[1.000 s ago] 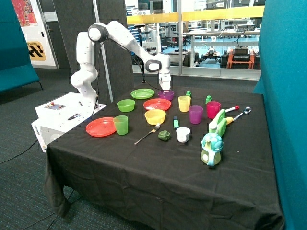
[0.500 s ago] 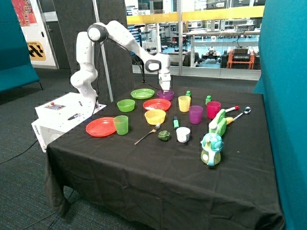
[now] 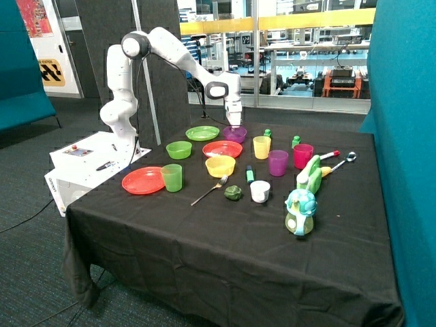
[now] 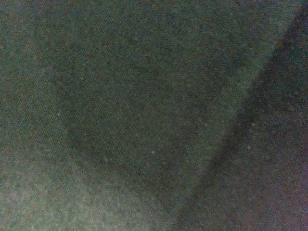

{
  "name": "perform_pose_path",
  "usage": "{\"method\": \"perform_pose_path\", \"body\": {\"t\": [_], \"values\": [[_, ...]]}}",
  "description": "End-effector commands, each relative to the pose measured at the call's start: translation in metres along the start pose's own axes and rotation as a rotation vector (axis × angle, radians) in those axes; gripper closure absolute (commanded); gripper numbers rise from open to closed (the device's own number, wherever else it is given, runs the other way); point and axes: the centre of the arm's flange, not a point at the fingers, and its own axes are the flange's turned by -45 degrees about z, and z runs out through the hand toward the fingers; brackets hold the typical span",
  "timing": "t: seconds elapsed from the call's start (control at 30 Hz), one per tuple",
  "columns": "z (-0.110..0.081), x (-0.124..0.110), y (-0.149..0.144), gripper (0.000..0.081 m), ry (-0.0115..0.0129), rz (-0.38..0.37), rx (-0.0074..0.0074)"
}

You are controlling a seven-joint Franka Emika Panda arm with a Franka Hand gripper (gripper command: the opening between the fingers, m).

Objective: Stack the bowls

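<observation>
Three bowls stand apart on the black tablecloth in the outside view. The purple bowl (image 3: pixel 235 134) is at the back, behind the red plate. The yellow bowl (image 3: pixel 220 165) sits in front of that plate, and the light green bowl (image 3: pixel 178 149) is beside it, toward the robot base. My gripper (image 3: pixel 236 123) points straight down at the purple bowl's rim, and I cannot tell whether it touches. The wrist view holds only dark cloth (image 4: pixel 144 115) up close, with no bowl in it.
A green plate (image 3: pixel 202 133) and a red plate (image 3: pixel 223 148) lie near the purple bowl. Another red plate (image 3: pixel 143 180) and a green cup (image 3: pixel 172 178) are nearer the front. Yellow (image 3: pixel 261 147), purple (image 3: pixel 277 163) and pink (image 3: pixel 302 156) cups stand beside them. A fork (image 3: pixel 210 190) and toys (image 3: pixel 300 211) lie further forward.
The arm's wrist has shifted slightly up and toward the robot base. The purple bowl stays about where it was.
</observation>
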Motion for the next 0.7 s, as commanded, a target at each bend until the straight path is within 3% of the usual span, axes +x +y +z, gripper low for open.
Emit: {"method": "perform_pose_path", "body": {"t": [0.0, 0.37, 0.67], "values": [[-0.021, 0.001, 0.007, 0.0808, -0.0042, -0.002, 0.0092], [-0.042, -0.01, 0.015, 0.0808, -0.0042, -0.001, 0.0092], [-0.073, -0.024, 0.034, 0.0808, -0.0043, 0.018, 0.0092]]}}
